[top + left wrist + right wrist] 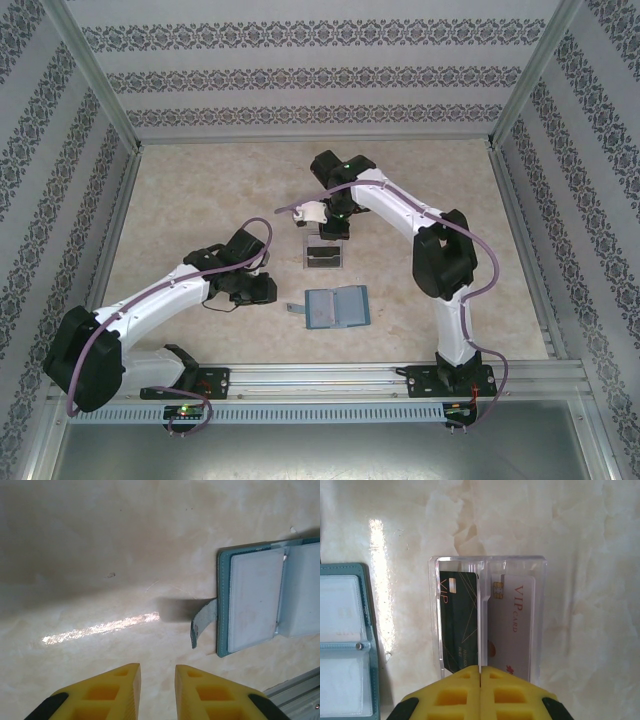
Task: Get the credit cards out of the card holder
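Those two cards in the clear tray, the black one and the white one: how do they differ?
The black card is dark with thin gold lines; the white card is pale with red lettering. In the right wrist view the black card lies in the left compartment of the tray, the white card in the right one. Both read VIP, carry a chip at the far end and lie side by side, lengthwise.

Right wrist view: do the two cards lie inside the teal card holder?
No: the dark card and the pale card sit in separate compartments of the clear tray, beside the card holder.
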Controlling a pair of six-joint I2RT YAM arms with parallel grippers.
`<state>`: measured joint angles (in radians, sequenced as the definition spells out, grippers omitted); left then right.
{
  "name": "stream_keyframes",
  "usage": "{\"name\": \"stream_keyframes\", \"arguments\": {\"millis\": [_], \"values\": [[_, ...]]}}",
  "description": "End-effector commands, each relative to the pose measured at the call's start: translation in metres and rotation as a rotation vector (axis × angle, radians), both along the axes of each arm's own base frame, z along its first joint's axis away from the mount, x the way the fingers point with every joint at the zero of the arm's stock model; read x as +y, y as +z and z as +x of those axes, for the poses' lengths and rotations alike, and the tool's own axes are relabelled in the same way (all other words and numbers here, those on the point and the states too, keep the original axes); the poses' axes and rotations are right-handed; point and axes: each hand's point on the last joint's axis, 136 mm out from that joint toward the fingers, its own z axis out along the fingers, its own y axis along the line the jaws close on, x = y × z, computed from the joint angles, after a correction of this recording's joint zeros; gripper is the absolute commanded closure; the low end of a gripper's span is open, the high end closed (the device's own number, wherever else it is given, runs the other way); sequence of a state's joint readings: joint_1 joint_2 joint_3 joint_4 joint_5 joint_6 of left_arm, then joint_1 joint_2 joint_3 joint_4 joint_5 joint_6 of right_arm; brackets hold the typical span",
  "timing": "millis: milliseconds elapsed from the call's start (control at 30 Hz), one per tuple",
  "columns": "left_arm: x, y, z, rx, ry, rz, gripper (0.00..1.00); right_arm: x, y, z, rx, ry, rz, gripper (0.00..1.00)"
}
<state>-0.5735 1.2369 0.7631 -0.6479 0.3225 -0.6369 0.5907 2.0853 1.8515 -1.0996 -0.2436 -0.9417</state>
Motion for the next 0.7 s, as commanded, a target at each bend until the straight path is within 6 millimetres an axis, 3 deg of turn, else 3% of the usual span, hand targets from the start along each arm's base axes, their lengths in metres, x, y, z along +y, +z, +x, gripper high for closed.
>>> {"name": "stream_keyframes", "arguments": {"millis": [0,433,667], "values": [[0.01,-0.001,-0.003,0.014,0.029,0.025,0.74,0.002,-0.003,-0.005,0.058,0.01,0.019,0.98],[0.012,0.0,-0.001,0.006,0.025,0.029,0.74,0.001,0.037,0.008,-0.036,0.003,0.033,0.97],[0.013,-0.001,-0.001,0.008,0.029,0.03,0.74,-0.004,0.019,0.013,-0.01,-0.002,-0.008,0.97]]}}
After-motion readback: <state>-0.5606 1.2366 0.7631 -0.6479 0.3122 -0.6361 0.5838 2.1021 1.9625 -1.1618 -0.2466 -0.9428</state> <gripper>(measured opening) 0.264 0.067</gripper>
